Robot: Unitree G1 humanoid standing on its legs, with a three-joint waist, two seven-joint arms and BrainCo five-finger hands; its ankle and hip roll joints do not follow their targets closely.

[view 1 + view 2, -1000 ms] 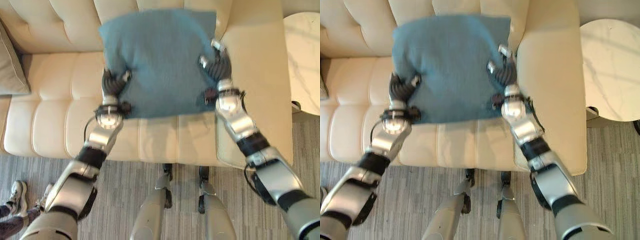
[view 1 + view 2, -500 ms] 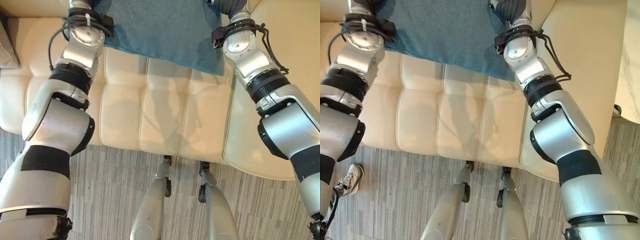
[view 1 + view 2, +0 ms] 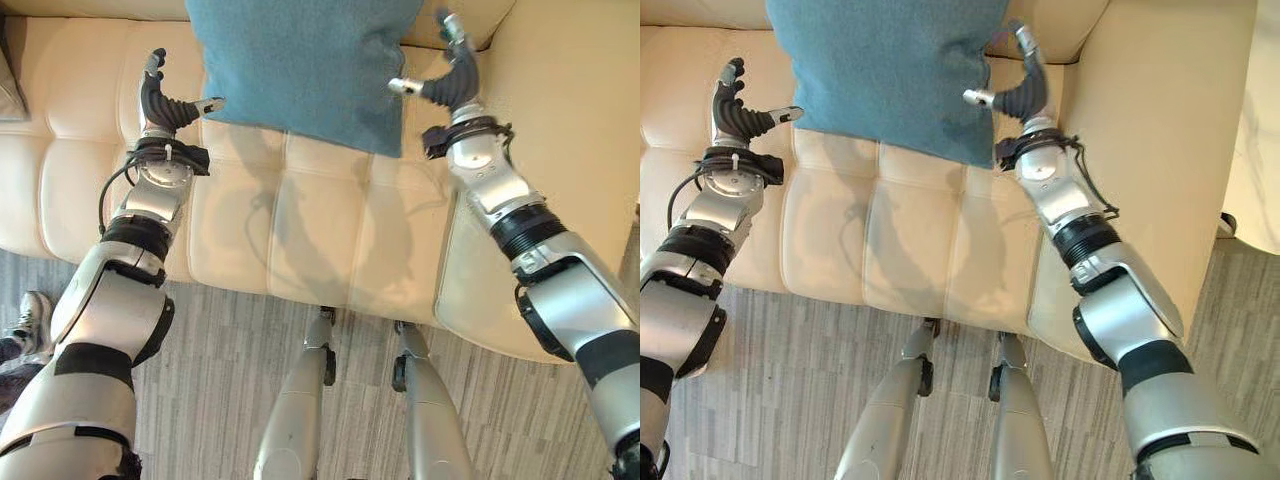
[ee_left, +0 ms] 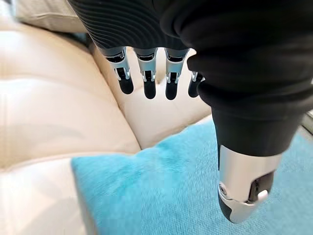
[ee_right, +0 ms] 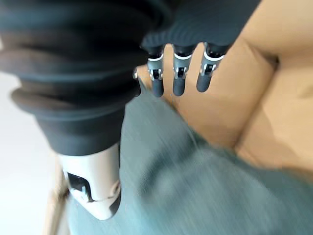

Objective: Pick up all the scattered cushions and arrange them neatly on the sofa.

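A teal-blue cushion [image 3: 300,60] leans against the backrest of the cream sofa [image 3: 300,230], its lower edge on the seat. My left hand [image 3: 165,100] is open just left of the cushion's lower corner, thumb pointing toward it, not touching. My right hand [image 3: 450,75] is open just right of the cushion's lower right corner, fingers raised, thumb toward the cloth. In the left wrist view the cushion [image 4: 186,191] lies past the straight fingers [image 4: 146,78]. Past the fingers [image 5: 178,78] in the right wrist view I see the cushion [image 5: 195,191] and the sofa's corner.
The sofa's wide right armrest [image 3: 560,150] rises beside my right arm. A beige cushion's edge [image 3: 10,90] shows at the far left on the seat. A person's shoe [image 3: 30,315] stands on the grey striped floor at the lower left.
Both hands have let go of the blue cushion and drawn back outward and toward me. The cushion now rests against the backrest. The camera has shifted.
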